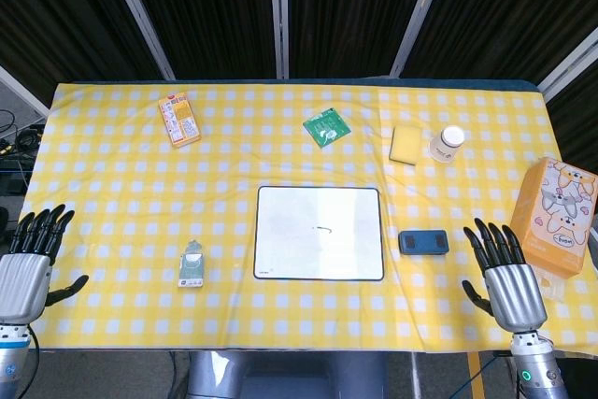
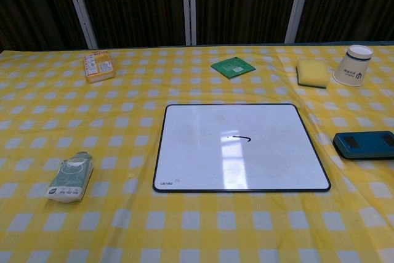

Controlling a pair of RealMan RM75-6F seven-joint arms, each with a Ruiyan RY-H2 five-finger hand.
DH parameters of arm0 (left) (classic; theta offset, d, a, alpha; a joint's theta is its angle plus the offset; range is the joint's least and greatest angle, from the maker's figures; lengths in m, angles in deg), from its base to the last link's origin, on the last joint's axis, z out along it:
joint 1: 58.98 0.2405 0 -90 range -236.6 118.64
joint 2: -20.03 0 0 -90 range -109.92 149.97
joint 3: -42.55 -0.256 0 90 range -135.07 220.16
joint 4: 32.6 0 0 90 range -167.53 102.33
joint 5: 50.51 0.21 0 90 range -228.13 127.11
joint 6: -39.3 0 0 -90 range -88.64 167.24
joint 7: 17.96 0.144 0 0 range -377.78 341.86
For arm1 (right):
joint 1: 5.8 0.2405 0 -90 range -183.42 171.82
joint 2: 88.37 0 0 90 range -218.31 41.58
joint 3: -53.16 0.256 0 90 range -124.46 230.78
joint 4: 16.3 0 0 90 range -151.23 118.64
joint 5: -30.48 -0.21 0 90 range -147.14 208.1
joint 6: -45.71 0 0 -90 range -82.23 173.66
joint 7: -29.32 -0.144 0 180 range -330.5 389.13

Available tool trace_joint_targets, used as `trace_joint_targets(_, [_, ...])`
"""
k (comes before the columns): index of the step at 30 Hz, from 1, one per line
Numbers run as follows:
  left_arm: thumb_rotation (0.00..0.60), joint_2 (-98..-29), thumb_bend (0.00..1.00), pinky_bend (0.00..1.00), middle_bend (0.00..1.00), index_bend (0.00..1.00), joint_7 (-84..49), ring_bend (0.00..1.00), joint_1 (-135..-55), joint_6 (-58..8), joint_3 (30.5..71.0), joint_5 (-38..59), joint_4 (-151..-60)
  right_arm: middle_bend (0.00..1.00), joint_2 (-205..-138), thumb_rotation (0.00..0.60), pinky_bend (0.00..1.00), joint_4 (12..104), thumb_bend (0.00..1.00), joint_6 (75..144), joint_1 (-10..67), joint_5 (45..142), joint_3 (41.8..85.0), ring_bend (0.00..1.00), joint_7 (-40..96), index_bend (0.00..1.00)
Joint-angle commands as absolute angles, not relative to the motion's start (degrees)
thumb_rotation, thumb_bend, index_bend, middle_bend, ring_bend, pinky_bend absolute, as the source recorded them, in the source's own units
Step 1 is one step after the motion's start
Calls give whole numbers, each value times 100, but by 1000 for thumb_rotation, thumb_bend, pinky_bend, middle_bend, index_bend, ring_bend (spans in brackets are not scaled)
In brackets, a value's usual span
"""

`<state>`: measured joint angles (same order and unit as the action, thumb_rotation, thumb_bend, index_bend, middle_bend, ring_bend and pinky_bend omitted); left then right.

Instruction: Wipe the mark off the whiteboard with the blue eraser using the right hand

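Hands frame a yellow checked tablecloth (image 1: 112,193) in the head view only; the chest view shows neither. At far left, the left hand (image 1: 28,263) hangs off the table's edge, fingers spread, holding nothing. An orange packet (image 1: 178,120) with print too small to read lies toward the far side, and a pale green pouch (image 2: 70,178) sits nearer the front. At center lies the whiteboard (image 1: 320,233), a short black mark (image 2: 240,138) near its middle; the chest view alone picks up faint lettering in its lower left corner, not clearly legible. Behind it sit a green packet (image 1: 327,127), a yellow sponge (image 1: 407,145) and a paper cup (image 2: 353,65) with illegible blue print. The blue eraser (image 1: 424,243) rests just right of the board, untouched. The right hand (image 1: 505,273) hovers near it, released and spread. A cartoon-printed orange box (image 1: 556,212) stands at far right.
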<state>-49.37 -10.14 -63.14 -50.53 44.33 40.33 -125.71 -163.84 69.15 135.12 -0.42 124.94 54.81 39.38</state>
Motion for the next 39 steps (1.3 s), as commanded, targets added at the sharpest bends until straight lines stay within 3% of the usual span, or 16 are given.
trace_joint_targets(1, [600,-4937,0,0,0,0,-1014,0,-6315,-5047,4428,4036,-12576,0,-16380,600,0,6923,157,13519,-46,12498,5479,0,3924,0])
trace_joint_targets(19, [600,-4913,0,0,0,0,-1084,0,-6350,-5010,4466,4002,-12580,0,-16346,600,0,7369,157,13183,160,12566,5471,0,4143,12])
trace_joint_targets(23, [600,-4905,0,0,0,0,-1106,0,-6355,-5024,4484,3995,-12603,17,-16330,600,0,7583,157,12787,382,12428,5561,0,4332,90])
trace_joint_targets(29, [600,-4907,0,0,0,0,-1122,0,-6371,-4973,4478,3968,-12582,118,-16274,600,47,7961,173,11586,957,11711,5782,53,4874,204])
trace_joint_targets(39, [600,-4908,0,0,0,0,-1166,0,-6394,-4932,4506,3901,-12549,135,-16443,600,73,8091,206,10839,1457,10752,6055,65,5381,265])
